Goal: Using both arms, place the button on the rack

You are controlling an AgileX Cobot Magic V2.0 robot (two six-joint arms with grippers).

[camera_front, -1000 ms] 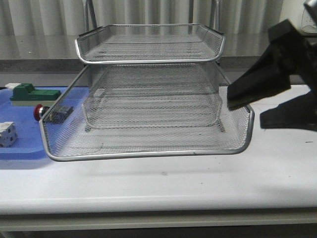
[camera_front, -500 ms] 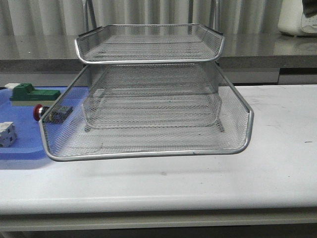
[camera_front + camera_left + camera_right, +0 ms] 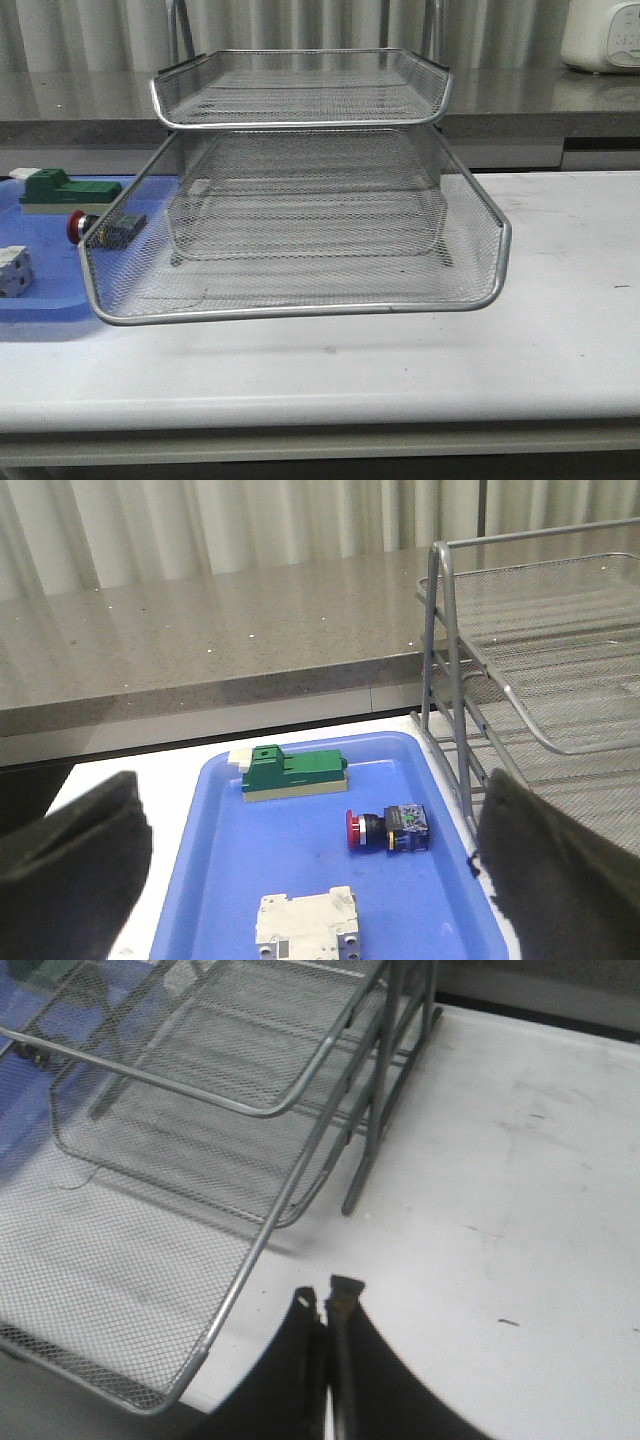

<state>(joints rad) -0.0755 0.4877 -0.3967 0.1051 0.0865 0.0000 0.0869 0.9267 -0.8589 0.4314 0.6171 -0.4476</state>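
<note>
The button (image 3: 76,227) lies on its side on the blue tray (image 3: 40,300), just left of the rack (image 3: 300,310); its body shows through the mesh. In the left wrist view the button (image 3: 388,830) rests near the tray's rack-side edge, red head pointing away from the rack (image 3: 540,630). My left gripper (image 3: 310,810) hovers above the tray, wide open and holding nothing, with the button between and beyond its fingers (image 3: 70,865). My right gripper (image 3: 325,1300) is shut and empty over bare table beside the rack's (image 3: 290,1190) lower tier. Neither arm appears in the front view.
On the blue tray (image 3: 210,880) also lie a green block (image 3: 295,772) and a white block (image 3: 305,930). The rack's uprights (image 3: 445,670) stand close to the tray's edge. A grey counter runs behind the white table (image 3: 560,330).
The right arm, which stood at the right of the front view one second ago, has withdrawn out of that view. The button, rack and blocks have not moved.
</note>
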